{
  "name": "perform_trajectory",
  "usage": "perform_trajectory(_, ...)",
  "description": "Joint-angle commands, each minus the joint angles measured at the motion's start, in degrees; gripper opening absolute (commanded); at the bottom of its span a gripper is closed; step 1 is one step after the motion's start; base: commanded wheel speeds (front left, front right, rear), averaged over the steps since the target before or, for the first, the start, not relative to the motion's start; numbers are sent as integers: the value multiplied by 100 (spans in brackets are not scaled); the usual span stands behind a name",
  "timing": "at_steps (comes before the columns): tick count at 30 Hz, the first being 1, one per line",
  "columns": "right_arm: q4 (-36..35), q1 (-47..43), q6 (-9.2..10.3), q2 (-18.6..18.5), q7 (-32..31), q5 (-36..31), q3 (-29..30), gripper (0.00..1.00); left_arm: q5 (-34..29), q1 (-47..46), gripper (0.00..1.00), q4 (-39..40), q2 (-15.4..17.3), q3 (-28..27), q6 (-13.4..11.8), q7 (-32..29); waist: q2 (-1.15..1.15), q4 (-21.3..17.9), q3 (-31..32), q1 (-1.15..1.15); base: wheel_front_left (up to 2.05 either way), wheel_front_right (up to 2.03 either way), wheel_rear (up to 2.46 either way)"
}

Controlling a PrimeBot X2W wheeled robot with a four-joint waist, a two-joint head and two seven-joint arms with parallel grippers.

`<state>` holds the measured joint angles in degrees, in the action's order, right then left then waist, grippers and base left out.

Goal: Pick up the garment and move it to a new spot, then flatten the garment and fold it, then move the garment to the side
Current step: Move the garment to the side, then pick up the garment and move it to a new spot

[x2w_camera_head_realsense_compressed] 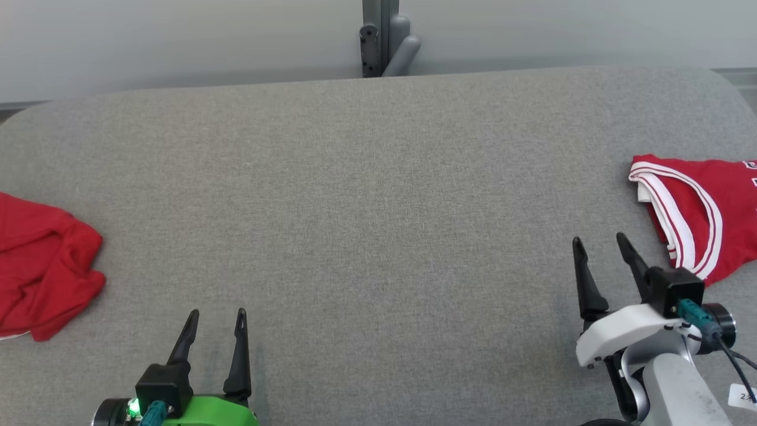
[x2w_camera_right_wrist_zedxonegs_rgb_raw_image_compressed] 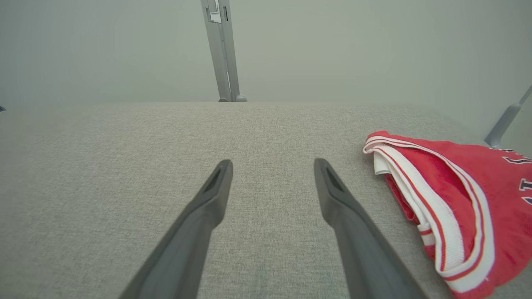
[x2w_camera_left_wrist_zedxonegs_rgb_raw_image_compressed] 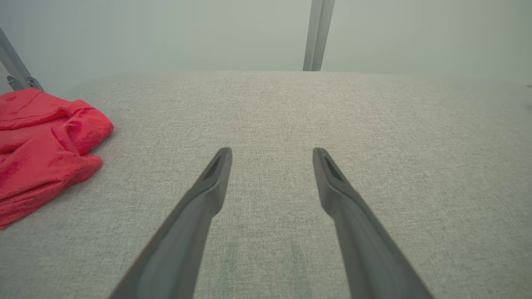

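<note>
Spanning most of the frame, a grey padded table (x2w_camera_head_realsense_compressed: 378, 195) is seen. A crumpled red garment (x2w_camera_head_realsense_compressed: 41, 266) is found at the left edge and a white-trimmed red jersey (x2w_camera_head_realsense_compressed: 704, 213) at the right edge. The left gripper (x2w_camera_head_realsense_compressed: 217, 312), lower left, and the right gripper (x2w_camera_head_realsense_compressed: 598, 237), lower right, are held released with nothing grasped, the latter near the jersey.
</note>
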<state>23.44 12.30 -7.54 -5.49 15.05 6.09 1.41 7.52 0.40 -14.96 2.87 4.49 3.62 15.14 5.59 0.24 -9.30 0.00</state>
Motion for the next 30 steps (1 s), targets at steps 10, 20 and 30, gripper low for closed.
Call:
perform_trajectory(10, -99, -460, 11, 157, 9, -83, -84, 100, 3, 371, 100, 24, 8, -225, -53, -3, -1, 125, 516, 0, 0, 0, 0)
perform_trajectory(20, -109, -598, 11, 227, 9, -126, -113, 100, -22, 430, 100, 96, 8, -328, -18, -3, -1, 135, 587, 0, 0, 0, 0)
perform_trajectory(30, -198, -606, 11, 240, 9, -127, -90, 100, 48, 258, 100, 78, 10, -388, -90, -3, -1, 901, 389, 0, 0, 0, 0)
